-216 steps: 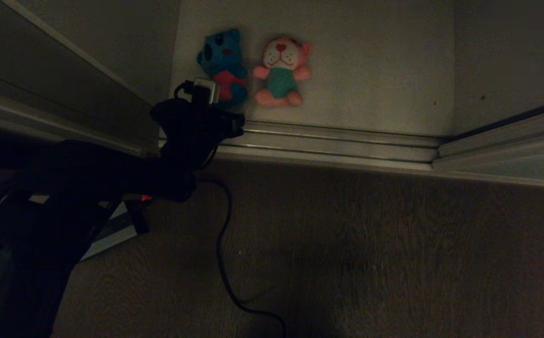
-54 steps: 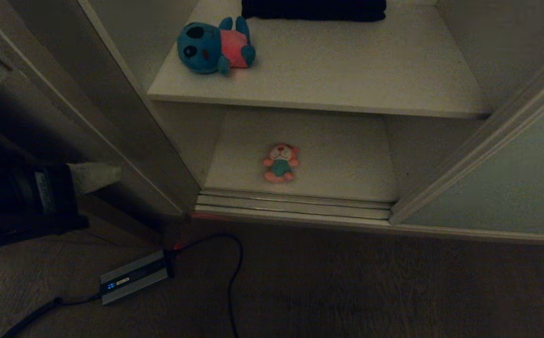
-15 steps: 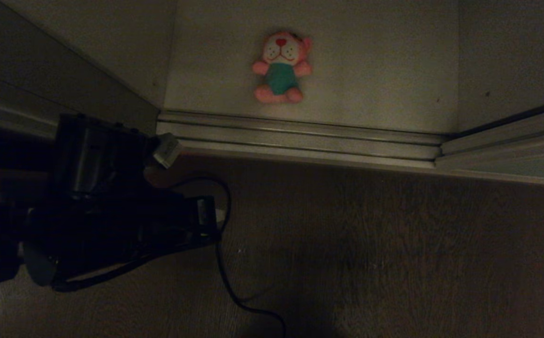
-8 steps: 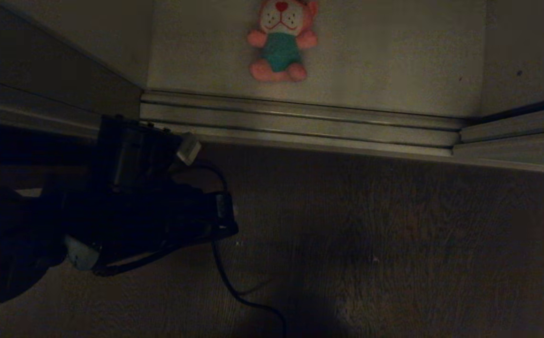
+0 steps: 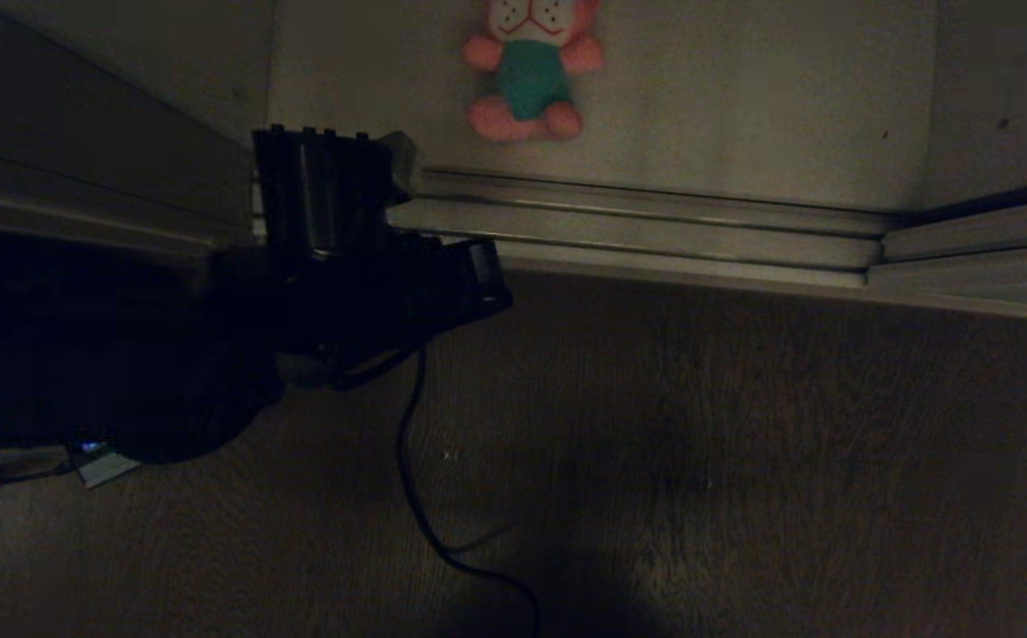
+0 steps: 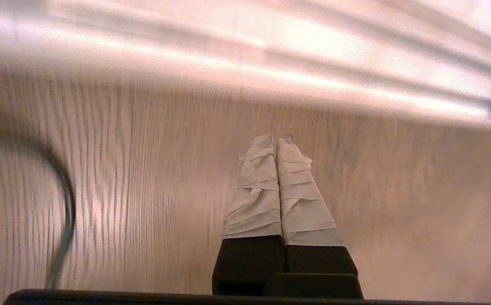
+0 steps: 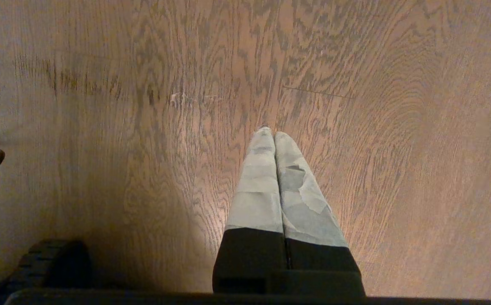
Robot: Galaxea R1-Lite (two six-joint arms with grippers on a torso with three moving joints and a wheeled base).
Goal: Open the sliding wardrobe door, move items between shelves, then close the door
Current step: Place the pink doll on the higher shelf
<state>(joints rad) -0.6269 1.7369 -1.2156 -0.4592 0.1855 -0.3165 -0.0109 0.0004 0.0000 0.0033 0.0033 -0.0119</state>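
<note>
One of the items, a pink plush toy (image 5: 526, 75) with a white face and teal body, lies on the off-white bottom shelf (image 5: 743, 106), just behind the metal door tracks (image 5: 655, 230). The sliding wardrobe door shows only as its lower frame (image 5: 983, 279) at the right. My left arm (image 5: 345, 239) hangs over the dark floor at the tracks' left end, left of and nearer than the toy. In the left wrist view my left gripper (image 6: 276, 139) is shut and empty, pointing at the floor just short of the tracks. My right gripper (image 7: 273, 132) is shut and empty over bare floorboards.
A black cable (image 5: 416, 478) snakes over the wood-grain floor below the left arm and shows in the left wrist view as the cable (image 6: 65, 203). A small lit device (image 5: 97, 461) lies at the lower left. The wardrobe's left side panel (image 5: 79, 133) slants beside the arm.
The whole head view has shifted, so the camera moved. Against the tracks, my left arm has advanced from over the floor to the tracks' left end. Its gripper stayed shut.
</note>
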